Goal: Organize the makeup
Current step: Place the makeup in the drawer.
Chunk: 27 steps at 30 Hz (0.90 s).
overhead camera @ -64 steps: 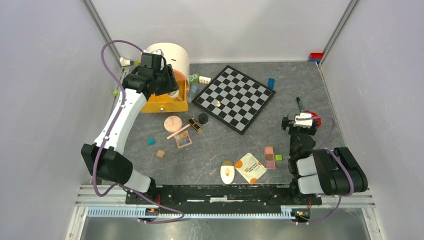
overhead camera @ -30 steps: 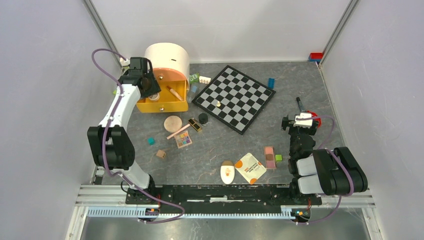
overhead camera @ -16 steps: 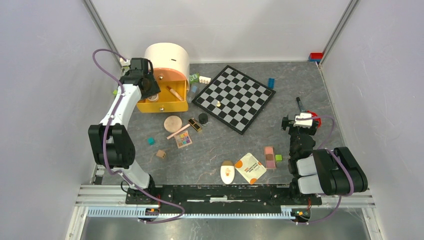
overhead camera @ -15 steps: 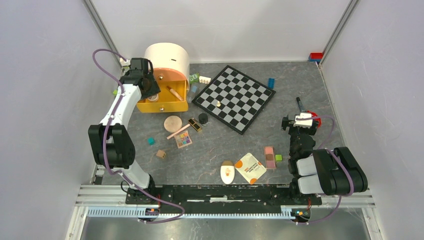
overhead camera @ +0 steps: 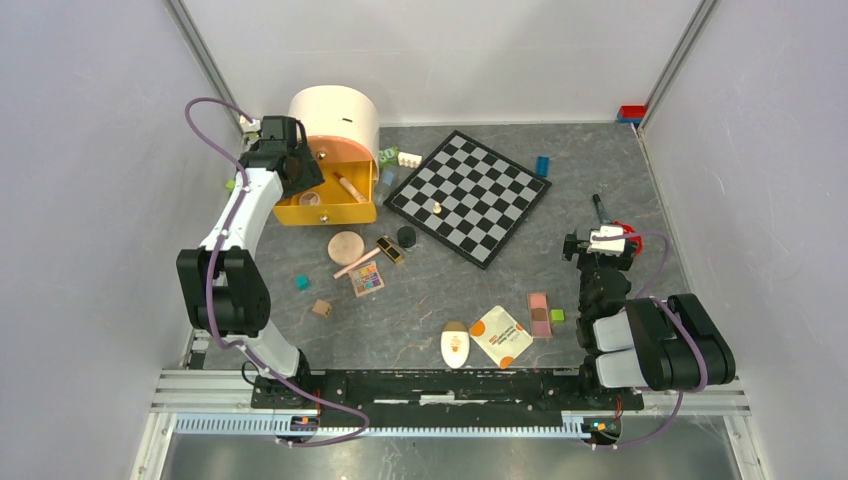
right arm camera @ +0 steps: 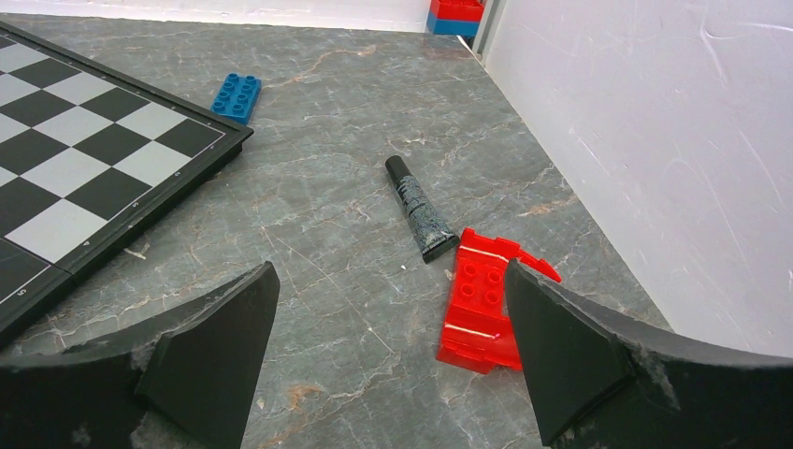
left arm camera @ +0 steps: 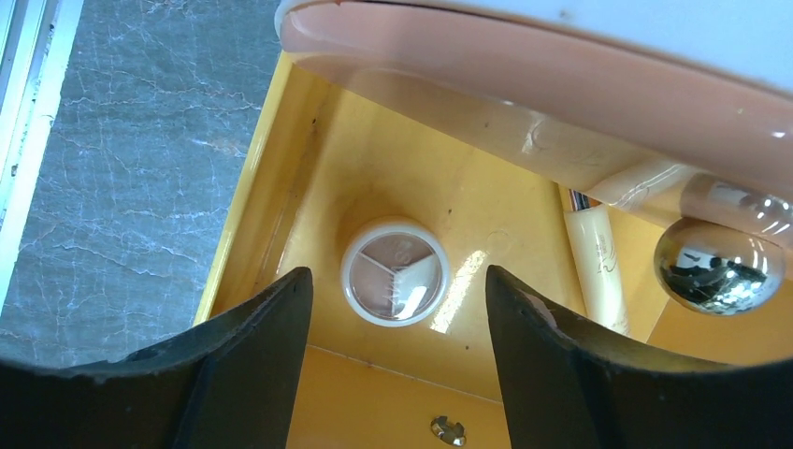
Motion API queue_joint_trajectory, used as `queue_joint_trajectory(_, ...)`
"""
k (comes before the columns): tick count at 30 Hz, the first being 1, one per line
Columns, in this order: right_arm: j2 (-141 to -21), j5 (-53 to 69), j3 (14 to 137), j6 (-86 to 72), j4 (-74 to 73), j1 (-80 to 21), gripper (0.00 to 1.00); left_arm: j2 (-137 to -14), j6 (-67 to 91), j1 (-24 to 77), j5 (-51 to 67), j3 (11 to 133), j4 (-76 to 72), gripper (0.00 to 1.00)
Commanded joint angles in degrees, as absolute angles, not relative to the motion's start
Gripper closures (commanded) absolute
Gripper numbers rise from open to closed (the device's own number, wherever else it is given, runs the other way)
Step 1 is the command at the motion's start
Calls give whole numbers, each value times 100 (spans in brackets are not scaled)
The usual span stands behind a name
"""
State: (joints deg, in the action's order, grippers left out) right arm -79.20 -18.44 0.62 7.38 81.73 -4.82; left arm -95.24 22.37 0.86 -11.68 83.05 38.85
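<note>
the left arm (overhead camera: pixel 235 230) is reaching far forward along the left side, with its wrist tilting downward. the left claw (left arm camera: pixel 395 274) is hanging with both fingers spread apart, gripping nothing. the right arm (overhead camera: pixel 650 340) is sitting folded close to its base, and the right claw (right arm camera: pixel 388 271) is gaping wide, pointing forward, holding nothing.

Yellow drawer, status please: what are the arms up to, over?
Left jaws open over small round pot in yellow drawer. Right jaws open, empty. Peach compact, eyeshadow palette out on table. Nothing blocking.
</note>
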Motion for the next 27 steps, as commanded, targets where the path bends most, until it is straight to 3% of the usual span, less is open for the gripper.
queue_joint_trajectory(1, -7885, -1815, -614, 787, 8350, -475, 2, -9213, 2131, 79, -1076, 8326, 3779, 25)
queue_joint_trajectory(27, -7884, -1814, -611, 791, 8350, -474, 2, -7171, 2706, 366, 566, 8079, 3949, 21)
